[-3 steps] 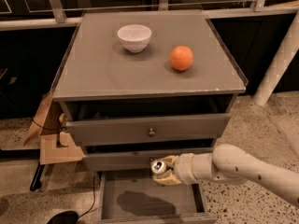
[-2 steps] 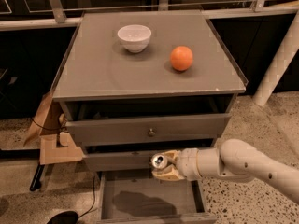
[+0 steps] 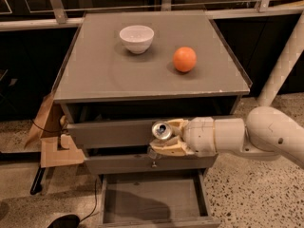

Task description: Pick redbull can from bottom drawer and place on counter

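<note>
The counter carries a bowl and an orange, with bare room at its front. Below, the drawer stands open, its floor bare. The gripper hangs in front of the upper drawers, under the counter's edge, pinching the can roughly upright. The carry looks in hand. Next it must rise past the edge, then move inward and set the can down.

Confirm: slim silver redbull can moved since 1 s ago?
Yes. The slim silver redbull can, held in the gripper, has risen from the middle grey drawer front to the top grey drawer front, just under the grey counter.
</note>
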Motion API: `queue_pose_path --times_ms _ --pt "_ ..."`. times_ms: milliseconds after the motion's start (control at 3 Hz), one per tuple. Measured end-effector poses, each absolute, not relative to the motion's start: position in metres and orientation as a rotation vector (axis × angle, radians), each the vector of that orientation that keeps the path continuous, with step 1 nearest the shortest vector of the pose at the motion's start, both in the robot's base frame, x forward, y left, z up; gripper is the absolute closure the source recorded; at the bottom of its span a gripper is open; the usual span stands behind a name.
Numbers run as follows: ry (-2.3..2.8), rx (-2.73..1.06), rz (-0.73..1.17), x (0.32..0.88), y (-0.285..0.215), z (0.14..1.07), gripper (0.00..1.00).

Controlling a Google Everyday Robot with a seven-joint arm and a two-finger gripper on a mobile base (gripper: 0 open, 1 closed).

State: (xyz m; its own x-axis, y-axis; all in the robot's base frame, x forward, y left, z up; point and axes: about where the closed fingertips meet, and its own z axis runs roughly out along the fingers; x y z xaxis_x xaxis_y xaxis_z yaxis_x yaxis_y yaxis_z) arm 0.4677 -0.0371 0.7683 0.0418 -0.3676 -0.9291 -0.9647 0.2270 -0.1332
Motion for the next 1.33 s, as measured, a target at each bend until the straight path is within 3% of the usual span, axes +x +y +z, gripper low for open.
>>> queue_pose_path --times_ms 667,1333 --pt "1.478 -1.300 0.766 0.464 -0.034 0.794 1.00" --pt "1.445 -1.273 0.782 0.462 -0.028 0.912 1.00"
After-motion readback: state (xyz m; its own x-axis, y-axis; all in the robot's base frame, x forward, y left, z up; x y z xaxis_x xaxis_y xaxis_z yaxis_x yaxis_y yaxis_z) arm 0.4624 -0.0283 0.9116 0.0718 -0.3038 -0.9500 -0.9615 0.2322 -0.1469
